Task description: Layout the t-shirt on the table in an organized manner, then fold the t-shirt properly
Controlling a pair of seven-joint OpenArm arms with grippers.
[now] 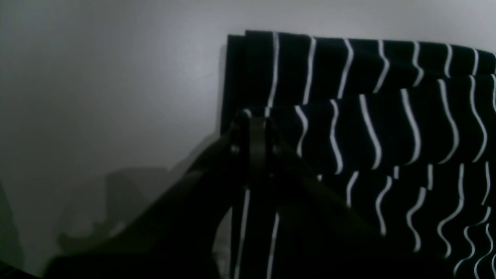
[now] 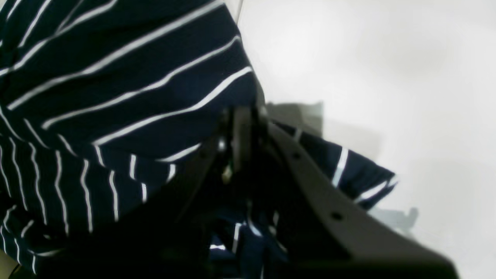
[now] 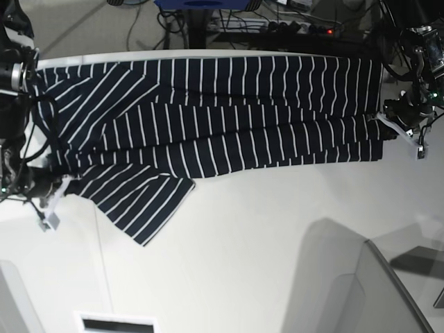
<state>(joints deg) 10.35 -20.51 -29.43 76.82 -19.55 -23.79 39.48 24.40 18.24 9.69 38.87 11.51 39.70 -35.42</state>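
The t-shirt (image 3: 208, 104), dark navy with thin white stripes, lies stretched along the far side of the table (image 3: 243, 243), folded lengthwise, with one sleeve (image 3: 142, 205) sticking out toward the front. My left gripper (image 3: 390, 119) is at the shirt's right end. In the left wrist view that gripper (image 1: 254, 135) is shut on a fold edge of the t-shirt (image 1: 387, 128). My right gripper (image 3: 61, 184) is at the shirt's left end beside the sleeve. The right wrist view shows this gripper (image 2: 242, 135) shut on the t-shirt (image 2: 116, 97), whose fabric bunches around the fingers.
Cables and a power strip (image 3: 298, 24) lie beyond the table's far edge. A grey translucent shape (image 3: 347, 277) stands at the front right. A thin dark seam (image 3: 104, 257) runs across the tabletop at the left, and a black slot (image 3: 114, 324) sits at the front edge.
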